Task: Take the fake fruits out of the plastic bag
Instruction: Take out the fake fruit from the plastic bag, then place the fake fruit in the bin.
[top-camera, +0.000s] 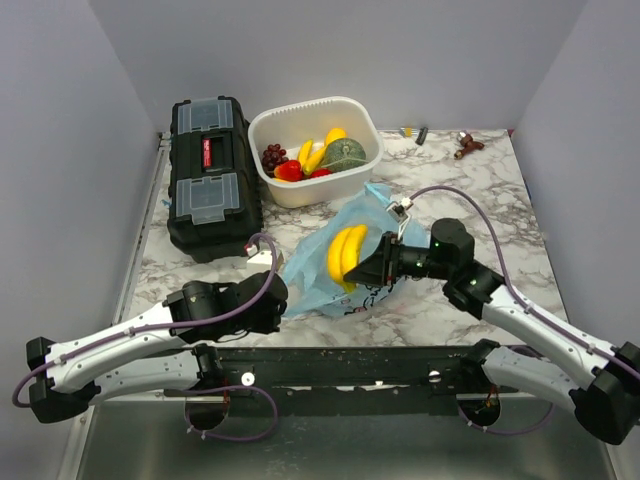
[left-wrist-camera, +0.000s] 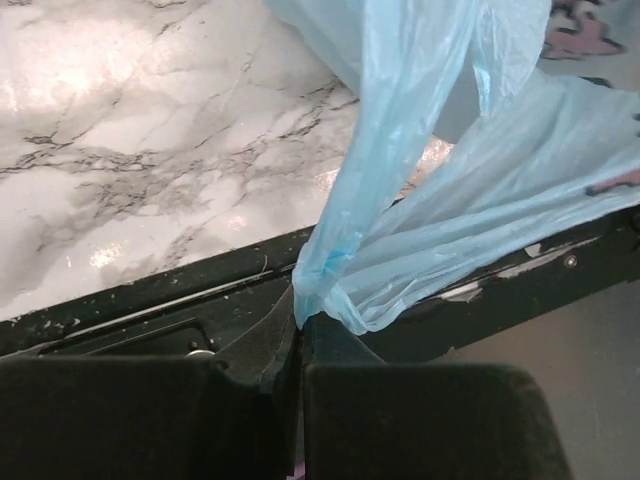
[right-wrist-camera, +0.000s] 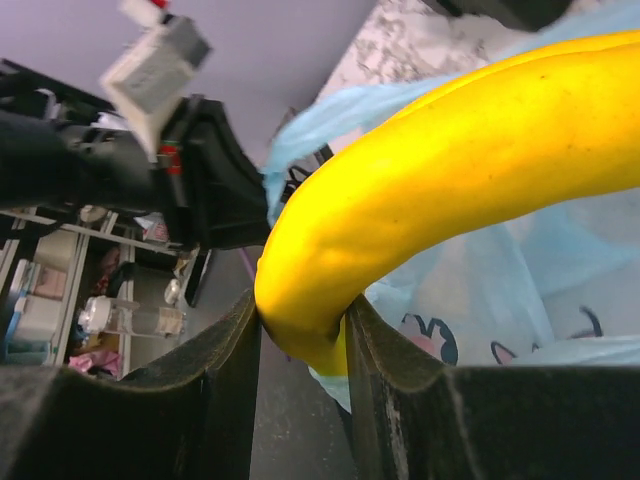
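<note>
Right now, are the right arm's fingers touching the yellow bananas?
Touching. The right wrist view shows both fingers clamped against the bananas, one on each side of their end, with no gap.

- The plastic bag lies mid-table, the left gripper at its left edge and the right gripper at its right.
- The bananas sit over the bag.
- Behind the bag stands a tub with more fake fruits in it.
- A toolbox lies just left of the tub.
</note>
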